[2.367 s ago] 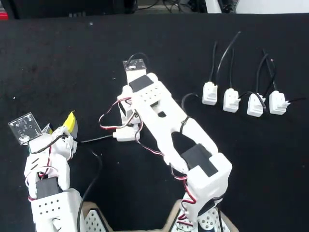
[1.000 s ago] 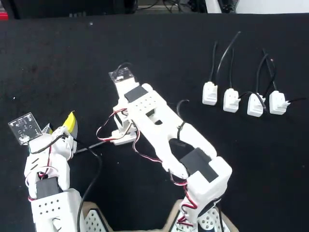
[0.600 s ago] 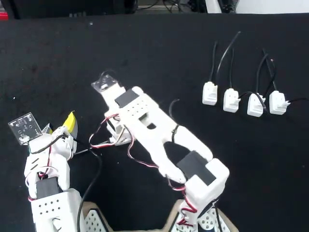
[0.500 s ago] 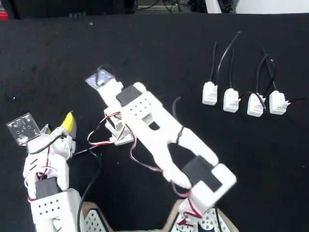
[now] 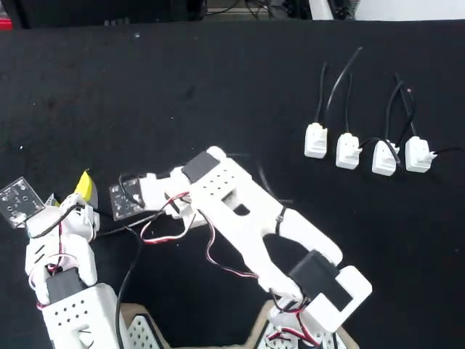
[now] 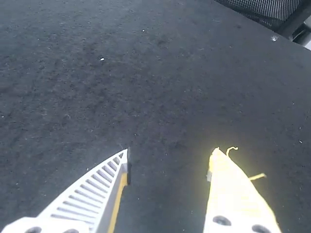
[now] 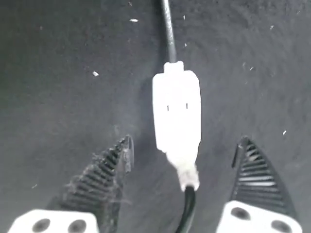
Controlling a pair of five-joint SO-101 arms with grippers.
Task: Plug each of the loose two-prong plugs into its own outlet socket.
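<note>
A white socket block [image 7: 177, 110] with two small slots lies on the black table, a black cord [image 7: 168, 29] leaving its far end. A white plug [image 7: 187, 174] with a black cable sits against its near end. My right gripper [image 7: 185, 141] is open, one finger on either side of this block without touching it. In the high view the right arm [image 5: 232, 211] stretches left across the table and covers its own gripper. My left gripper [image 6: 169, 154] is open over bare table, its yellow finger [image 5: 86, 185] on the right.
Four more white plug-and-socket pieces [image 5: 314, 140] [image 5: 348, 150] [image 5: 384, 158] [image 5: 418, 154] lie in a row at the right, black cords running toward the back. A black cable [image 5: 134, 269] trails between the two arm bases. Black cloth [image 5: 218, 73] covers the table.
The right arm has swung left and down, its wrist now close to the left arm. The left arm has shifted a little to the left. The row of pieces has not moved.
</note>
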